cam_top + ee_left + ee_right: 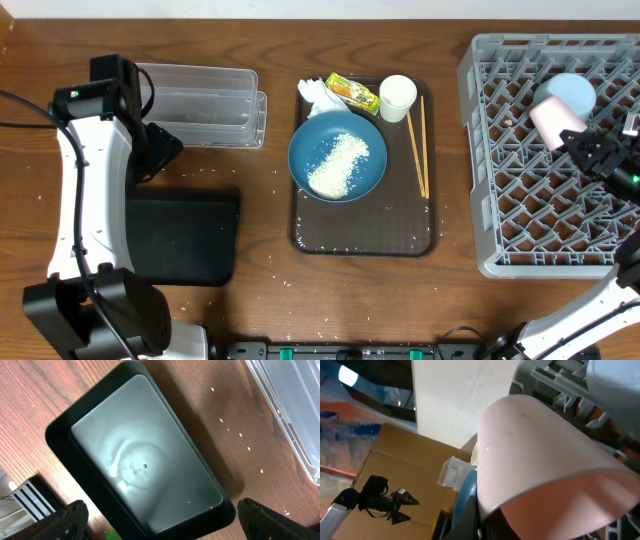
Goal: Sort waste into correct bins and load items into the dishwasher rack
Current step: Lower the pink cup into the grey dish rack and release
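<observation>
Over the grey rack (530, 215), the right gripper (590, 150) pinches the pink cup (553, 120) beside the blue bowl (572, 90); the left gripper (162, 522) hangs spread above the black tray (180, 235); rice (338, 165), napkin (318, 92), wrapper (352, 93), plate (303, 150), white cup (397, 97) and chopsticks (420, 145) are not sorted yet.

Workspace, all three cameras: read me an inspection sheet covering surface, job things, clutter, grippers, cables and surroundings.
Surface: wooden table.
Job's things: plate with rice, napkin, wrapper, white cup and chopsticks on the brown tray; pink cup and blue bowl at the rack; black tray and clear tub at the left.
Clutter: stray grains on the table.
Grippers: left gripper open above the black tray; right gripper shut on the pink cup.
Cables: black cable at the left.
Surroundings: cardboard box beyond the table.
</observation>
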